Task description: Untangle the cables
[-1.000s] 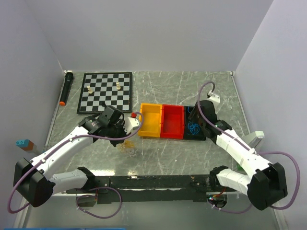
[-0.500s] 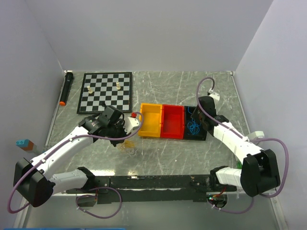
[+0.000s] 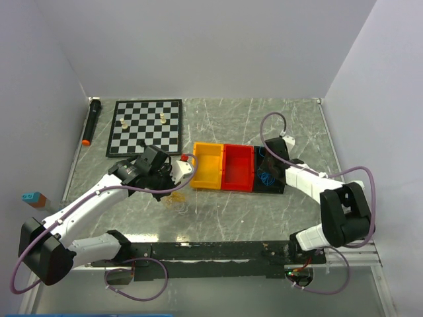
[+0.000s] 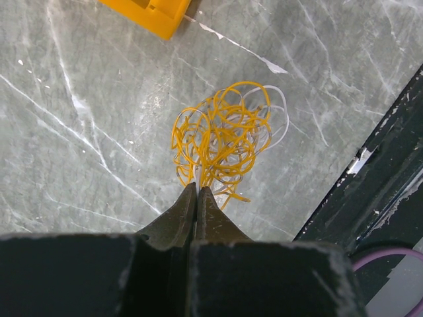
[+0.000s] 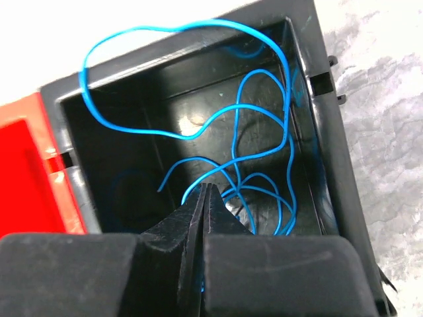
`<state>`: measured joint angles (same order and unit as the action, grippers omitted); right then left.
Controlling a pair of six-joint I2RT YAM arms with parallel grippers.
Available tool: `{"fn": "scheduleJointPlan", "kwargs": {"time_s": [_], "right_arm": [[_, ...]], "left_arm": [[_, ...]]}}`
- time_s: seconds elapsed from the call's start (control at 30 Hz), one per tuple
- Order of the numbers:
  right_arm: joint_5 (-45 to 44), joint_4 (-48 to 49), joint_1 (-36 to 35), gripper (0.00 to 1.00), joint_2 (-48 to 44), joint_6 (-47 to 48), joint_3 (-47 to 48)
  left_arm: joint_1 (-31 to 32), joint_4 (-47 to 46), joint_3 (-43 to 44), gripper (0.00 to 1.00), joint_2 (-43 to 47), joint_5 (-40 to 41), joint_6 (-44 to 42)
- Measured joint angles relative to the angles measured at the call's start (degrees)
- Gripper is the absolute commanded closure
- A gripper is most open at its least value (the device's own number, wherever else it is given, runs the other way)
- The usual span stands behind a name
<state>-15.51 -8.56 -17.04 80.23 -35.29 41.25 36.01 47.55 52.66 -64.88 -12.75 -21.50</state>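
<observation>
Table (image 3: 231,218) of grey marbled stone carries three bins in a row near its middle: yellow bin (image 3: 198,181), red bin (image 3: 238,169), and black bin (image 5: 317,132) nearest the right edge. Right gripper (image 5: 205,190) hangs over the black bin with its jaws clenched together. Left gripper (image 4: 197,191) is clenched as well, its tips holding a tangle. For the right tool, I cannot tell whether a strand is pinched. Yellow cables (image 4: 221,142) hang bunched from the left gripper above the bare table just before the yellow bin's corner, toward the near edge, with a white cable (image 4: 283,115) looped among them. Blue cable (image 5: 218,22) curls inside the black bin, one loop arching above its rim.
</observation>
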Motion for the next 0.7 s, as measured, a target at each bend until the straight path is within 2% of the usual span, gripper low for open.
{"fn": "scheduleJointPlan", "kwargs": {"time_s": [0.27, 0.47, 0.57, 0.7], "right_arm": [[0.70, 0.66, 0.00, 1.00, 3.91, -0.09, 0.02], [4.07, -2.86, 0.00, 0.67, 4.09, -0.85, 2.25], [5.53, -5.01, 0.00, 0.62, 1.11, -1.14, 2.67], [5.86, -10.32, 0.09, 0.60, -6.51, -0.61, 5.92]], "left_arm": [[0.00, -0.09, -0.09, 0.98, 0.00, 0.52, 0.00], [0.00, -0.11, -0.09, 0.98, -0.07, 0.55, 0.00], [0.00, -0.07, -0.09, 0.98, -0.39, 0.52, 0.02], [0.00, -0.07, -0.09, 0.98, -0.52, 0.52, 0.00]]}}
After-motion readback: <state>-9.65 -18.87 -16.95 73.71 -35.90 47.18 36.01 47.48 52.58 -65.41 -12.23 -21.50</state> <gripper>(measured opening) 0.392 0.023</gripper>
